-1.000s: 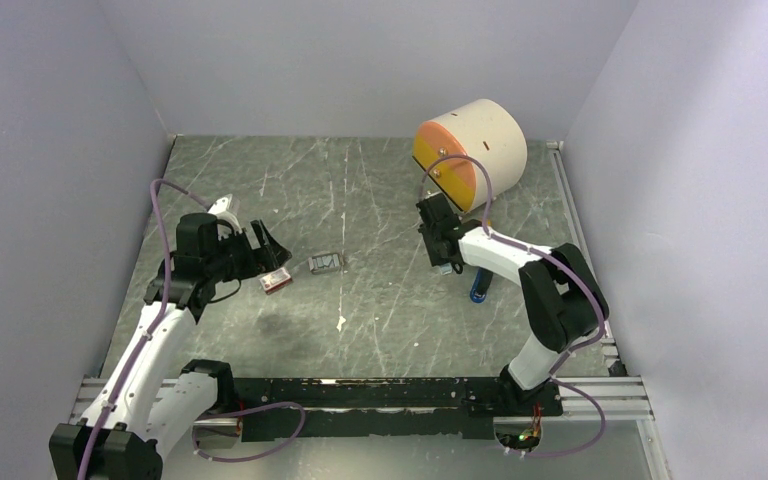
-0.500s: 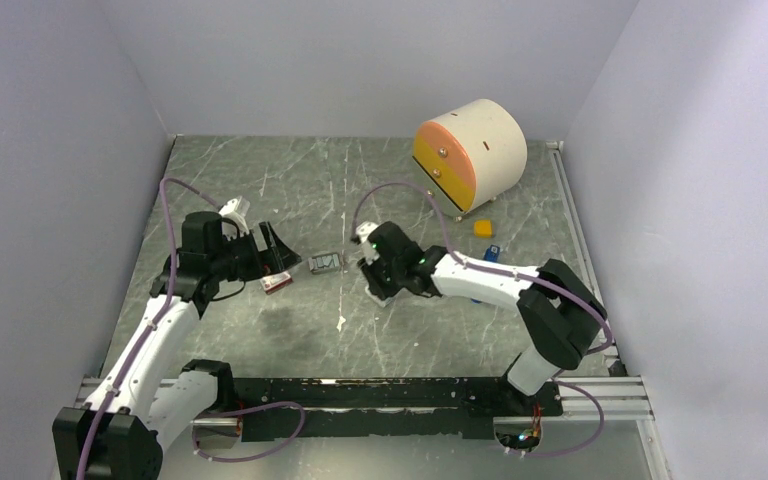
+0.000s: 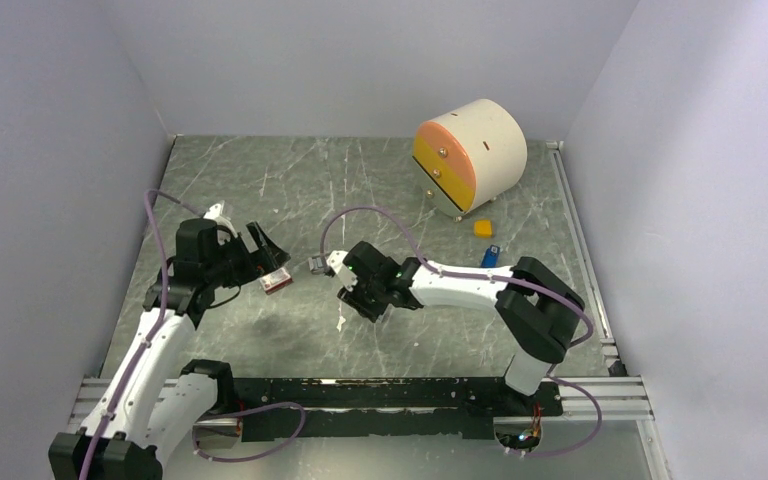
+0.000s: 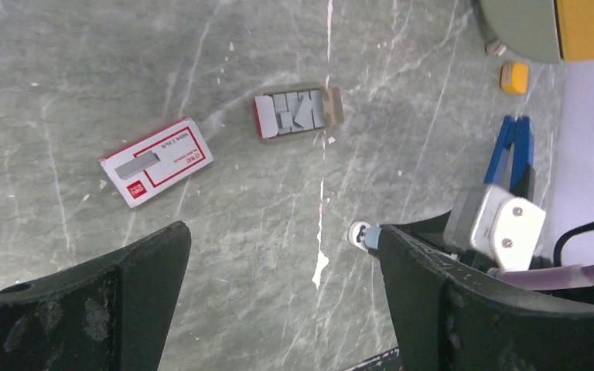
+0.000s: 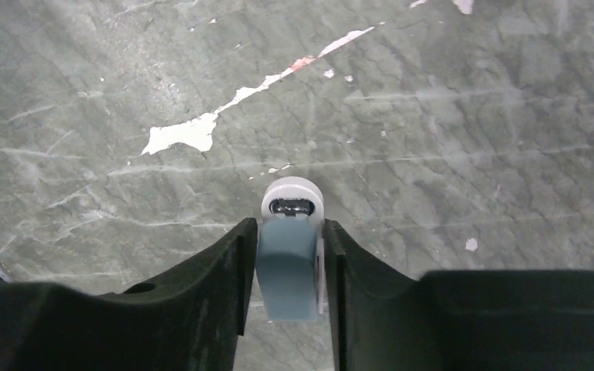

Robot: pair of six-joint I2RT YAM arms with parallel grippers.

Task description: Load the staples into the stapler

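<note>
Within the last second the right pincer (image 5: 288, 232) has swung away from the drum (image 3: 470, 150) to mid-table, pinching a pale-blue-and-white piece (image 5: 288, 270); the staples (image 4: 298, 112) now lie near it, the stapler (image 3: 490, 256) well apart behind it, so loading looks not yet begun; the left pincer (image 4: 278, 263) hovers spread wide, a red-and-white box (image 4: 157, 161) just ahead of it; counted: two pincers, one stapler, one staple block, one box, one yellow bit (image 4: 514, 76).
</note>
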